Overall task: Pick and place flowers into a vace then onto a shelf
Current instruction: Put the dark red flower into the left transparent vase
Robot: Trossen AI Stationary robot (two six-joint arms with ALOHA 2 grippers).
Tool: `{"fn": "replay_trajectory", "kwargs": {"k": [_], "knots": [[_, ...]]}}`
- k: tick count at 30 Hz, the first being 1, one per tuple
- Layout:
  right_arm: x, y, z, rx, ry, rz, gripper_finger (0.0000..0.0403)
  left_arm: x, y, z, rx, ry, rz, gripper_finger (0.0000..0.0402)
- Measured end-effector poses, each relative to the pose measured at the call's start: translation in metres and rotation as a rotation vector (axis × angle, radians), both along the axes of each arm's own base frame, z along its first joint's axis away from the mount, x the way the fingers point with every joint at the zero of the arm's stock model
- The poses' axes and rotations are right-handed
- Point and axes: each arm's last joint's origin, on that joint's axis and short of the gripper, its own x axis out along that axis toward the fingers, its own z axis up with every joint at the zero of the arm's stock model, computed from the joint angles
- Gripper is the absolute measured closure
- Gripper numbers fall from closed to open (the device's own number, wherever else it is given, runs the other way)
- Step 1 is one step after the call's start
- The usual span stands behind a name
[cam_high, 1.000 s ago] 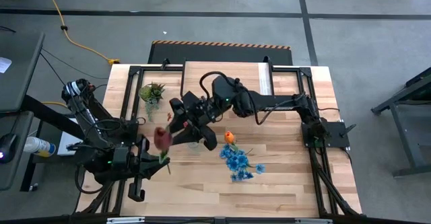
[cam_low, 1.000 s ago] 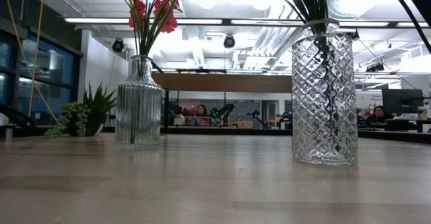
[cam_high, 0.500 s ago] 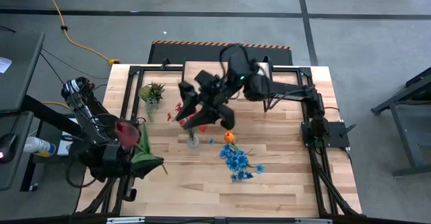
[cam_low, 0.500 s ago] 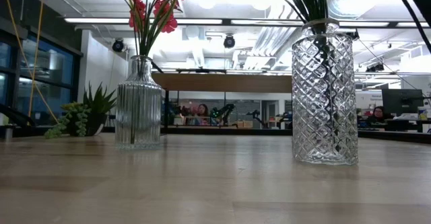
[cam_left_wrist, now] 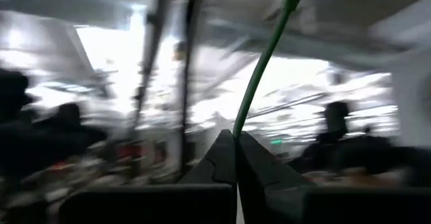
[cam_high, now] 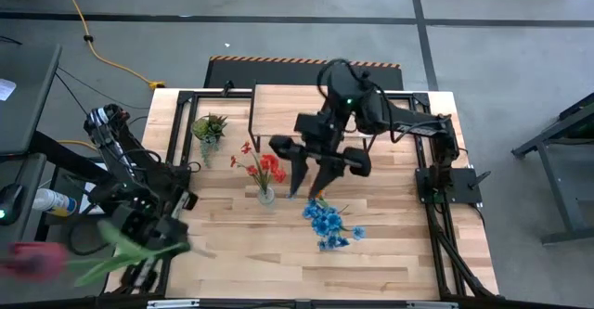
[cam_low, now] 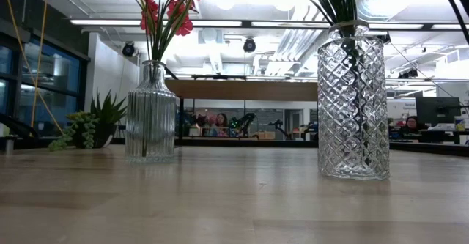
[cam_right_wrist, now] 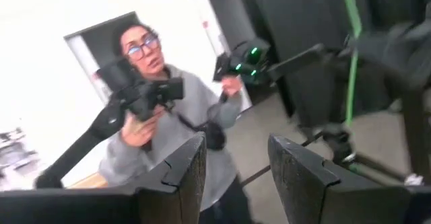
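Note:
My left gripper [cam_high: 170,246] hangs over the table's near left corner, shut on a long green-stemmed flower. Its dark pink bud [cam_high: 32,258] reaches out past the table's left edge. My right gripper [cam_high: 304,190] hovers open with nothing between its fingers, between the two vases. Red flowers [cam_high: 264,167] stand in a ribbed glass vase [cam_low: 150,112]. Blue flowers [cam_high: 327,224] stand in a diamond-cut vase [cam_low: 352,101]. The shelf [cam_high: 311,109] stands at the table's far edge. The orange tulip barely shows. My left gripper pinches the flower's green stem [cam_left_wrist: 244,116] between its two fingertips [cam_left_wrist: 225,150], near the stem's bare lower end. The stem runs on past the fingers, roughly along them. The flower is lifted clear of the table, leaves [cam_high: 121,249] and bud out toward the left.
A small green potted plant [cam_high: 209,126] sits at the far left, beside the shelf. A person [cam_right_wrist: 158,109] holding handles stands off the table's near side. Bare tabletop [cam_high: 269,263] lies along the near edge.
My left gripper has risen a little and turned, swinging the flower from over the table out past the left edge. My right gripper has risen, turned and gone toward the table's right, away from the ribbed vase, and the red flowers now show.

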Motion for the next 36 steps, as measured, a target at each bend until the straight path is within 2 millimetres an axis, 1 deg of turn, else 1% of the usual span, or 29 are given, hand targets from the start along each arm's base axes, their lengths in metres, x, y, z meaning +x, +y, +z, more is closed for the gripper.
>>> {"fn": "replay_trajectory", "kwargs": {"k": [3,5,10,13,18,24,27,33,36], "knots": [[0.001,0.007,-0.007,-0.017,0.04,0.009,0.0251,-0.003,-0.002,0.002,0.021,-0.055,-0.154,0.0371],[0.001,0.01,-0.011,-0.033,0.055,0.015,0.0251,-0.004,-0.003,0.002,0.008,-0.06,-0.209,0.0371],[0.001,0.018,-0.018,-0.066,0.058,0.029,0.0251,-0.002,-0.007,-0.004,-0.018,0.021,-0.279,0.0371],[0.0,0.022,-0.02,-0.082,0.04,0.04,0.0251,-0.003,-0.007,-0.003,-0.034,0.017,-0.334,0.0371],[0.0,0.023,-0.02,-0.084,0.032,0.042,0.0251,-0.004,-0.008,-0.003,-0.015,-0.006,-0.377,0.0371],[0.0,0.023,-0.02,-0.084,0.032,0.04,0.0251,-0.004,-0.009,-0.003,-0.008,-0.003,-0.379,0.0371],[0.001,0.023,-0.02,-0.086,0.035,0.001,0.0251,-0.002,-0.007,-0.003,-0.037,0.023,-0.318,0.0371],[0.002,0.026,-0.024,-0.085,0.092,-0.035,0.0251,0.006,0.002,-0.01,-0.203,0.249,0.064,0.0371],[0.001,0.031,-0.028,-0.095,0.129,-0.019,0.0251,0.015,0.004,-0.019,-0.22,0.341,0.225,0.0371]]}}
